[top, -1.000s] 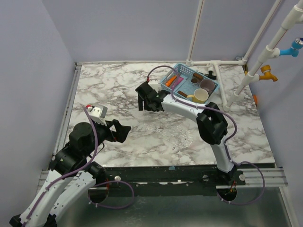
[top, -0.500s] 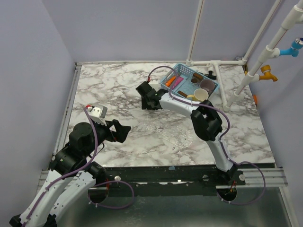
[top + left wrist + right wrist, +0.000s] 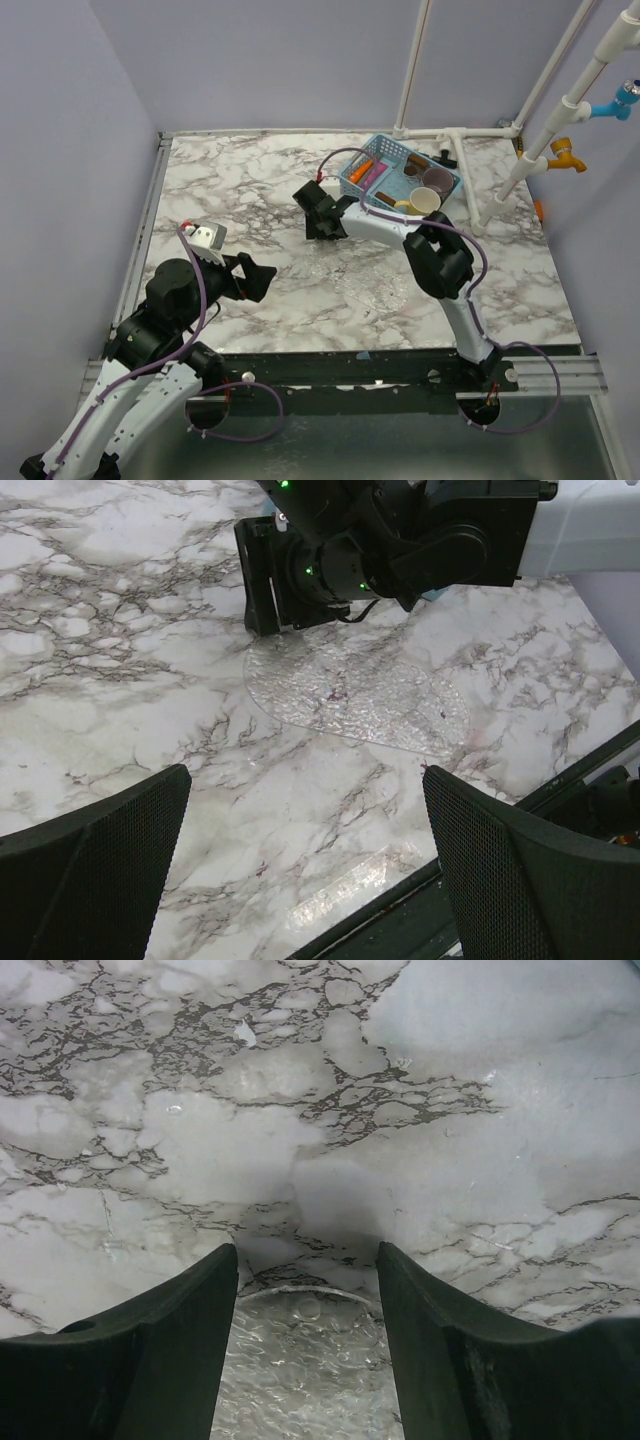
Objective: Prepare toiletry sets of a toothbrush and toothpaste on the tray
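A clear glass tray (image 3: 352, 280) lies flat on the marble, also in the left wrist view (image 3: 355, 695). My right gripper (image 3: 322, 222) is low at its far left end. In the right wrist view its fingers (image 3: 305, 1250) flank the tray's rounded end (image 3: 300, 1360), and the rim meets both of them. Nothing lies on the tray. Orange (image 3: 362, 168), pink (image 3: 378, 173) and brown items lie in the blue basket (image 3: 400, 148); I cannot tell which is a toothbrush or toothpaste. My left gripper (image 3: 258, 280) hangs wide open and empty (image 3: 305, 780) near the front left.
The basket at the back right also holds two cups (image 3: 437, 180). A white pipe frame (image 3: 470, 135) stands behind it, with taps at the far right. The table's front edge (image 3: 480, 810) runs close under my left gripper. Walls close off the left and back.
The right gripper's jaws have narrowed around the tray's far end, and the gripper has shifted slightly right and towards me. The left arm has not moved.
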Controlling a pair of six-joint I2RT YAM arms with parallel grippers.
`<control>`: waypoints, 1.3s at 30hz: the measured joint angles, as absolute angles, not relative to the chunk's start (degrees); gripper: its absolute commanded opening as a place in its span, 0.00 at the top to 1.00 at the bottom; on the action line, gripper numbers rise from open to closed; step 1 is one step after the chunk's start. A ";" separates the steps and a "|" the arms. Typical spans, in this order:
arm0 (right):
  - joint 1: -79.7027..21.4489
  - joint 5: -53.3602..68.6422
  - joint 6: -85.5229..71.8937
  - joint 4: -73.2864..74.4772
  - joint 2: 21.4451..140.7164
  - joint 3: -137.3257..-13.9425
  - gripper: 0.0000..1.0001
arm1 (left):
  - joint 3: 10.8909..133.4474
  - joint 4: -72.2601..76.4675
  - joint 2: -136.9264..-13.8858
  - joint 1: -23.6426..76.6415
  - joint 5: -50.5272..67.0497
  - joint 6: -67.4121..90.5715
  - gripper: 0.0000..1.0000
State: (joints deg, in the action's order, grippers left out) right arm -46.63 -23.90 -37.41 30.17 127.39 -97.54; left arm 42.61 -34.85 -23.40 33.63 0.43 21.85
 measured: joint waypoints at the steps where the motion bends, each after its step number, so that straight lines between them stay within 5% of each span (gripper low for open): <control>1: -46.63 -23.75 -37.32 29.78 127.09 -96.99 0.40 | 42.61 -34.85 -23.40 33.63 0.43 21.85 0.01; 39: -56.84 -10.24 -25.93 17.28 114.28 -76.25 0.38 | 42.61 -34.87 -22.85 33.63 0.08 21.82 0.01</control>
